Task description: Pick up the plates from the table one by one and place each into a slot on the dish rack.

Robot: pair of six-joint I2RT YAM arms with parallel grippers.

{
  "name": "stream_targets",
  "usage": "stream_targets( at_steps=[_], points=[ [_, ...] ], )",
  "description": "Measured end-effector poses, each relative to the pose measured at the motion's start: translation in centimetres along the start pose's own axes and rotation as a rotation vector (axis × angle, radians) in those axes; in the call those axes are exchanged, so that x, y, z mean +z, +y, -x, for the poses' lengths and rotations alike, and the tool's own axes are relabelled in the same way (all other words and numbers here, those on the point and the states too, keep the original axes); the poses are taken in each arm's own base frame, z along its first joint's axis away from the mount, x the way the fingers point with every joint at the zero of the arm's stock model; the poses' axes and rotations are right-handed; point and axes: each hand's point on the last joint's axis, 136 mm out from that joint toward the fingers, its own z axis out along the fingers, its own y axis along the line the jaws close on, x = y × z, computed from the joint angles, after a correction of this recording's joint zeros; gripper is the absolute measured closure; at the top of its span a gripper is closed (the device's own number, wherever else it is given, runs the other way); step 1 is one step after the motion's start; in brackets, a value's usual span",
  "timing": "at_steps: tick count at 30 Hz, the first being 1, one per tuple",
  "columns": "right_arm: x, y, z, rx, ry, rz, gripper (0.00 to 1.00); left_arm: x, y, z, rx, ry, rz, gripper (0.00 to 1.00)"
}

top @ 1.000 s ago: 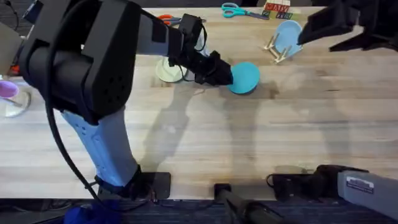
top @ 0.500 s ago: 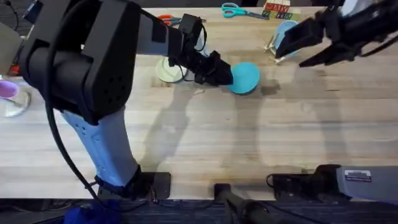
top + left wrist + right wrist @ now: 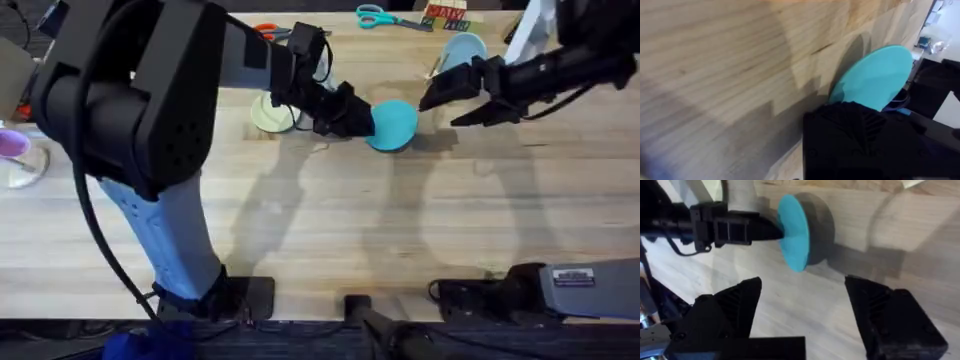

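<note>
The table [image 3: 330, 240], of long pale grained planks, is seen beneath both arms. The slotted light-wood dish rack [image 3: 447, 80] carries a light blue plate [image 3: 462, 50]. A smooth round teal plate [image 3: 395, 124], tilted up on edge, is pinched in the left gripper [image 3: 362, 119]. The right gripper [image 3: 447, 102], jaws spread wide, is held just beyond that plate. A cream plate [image 3: 268, 115] lies behind the left gripper.

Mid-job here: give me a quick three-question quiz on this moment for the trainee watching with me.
1. Which gripper holds the teal plate?
2. True or false: the right gripper is open.
3. Which plate sits in the dish rack: A cream, B light blue, C teal?

Key:
1. The left gripper, clamped on the plate's edge.
2. True; its fingers are spread apart in the right wrist view.
3. B, the light blue plate; the cream plate lies on the table.
</note>
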Motion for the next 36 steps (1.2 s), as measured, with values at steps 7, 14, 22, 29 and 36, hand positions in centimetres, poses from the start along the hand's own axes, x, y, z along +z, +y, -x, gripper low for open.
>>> stream_targets(
  at_steps=[7,14,22,29,36],
  points=[
    [2.4,0.1,1.0,-0.026,0.010,0.019,0.006,0.0,0.0,0.0,0.000,0.000,0.000,0.960],
    [4.6,0.3,2.4,-0.030,-0.009,0.036,0.006,0.0,0.0,0.0,0.000,0.000,0.000,0.960],
    [5.5,-0.2,3.0,-0.014,-0.019,0.037,0.006,0.0,0.0,0.0,0.000,0.000,0.000,0.961],
    [6.6,0.0,3.4,-0.020,-0.018,0.043,0.007,0.0,0.0,0.0,0.000,0.000,0.000,0.961],
    [7.7,0.6,3.0,-0.035,0.008,0.049,0.006,0.0,0.0,0.0,0.000,0.000,0.000,0.961]
  ],
)
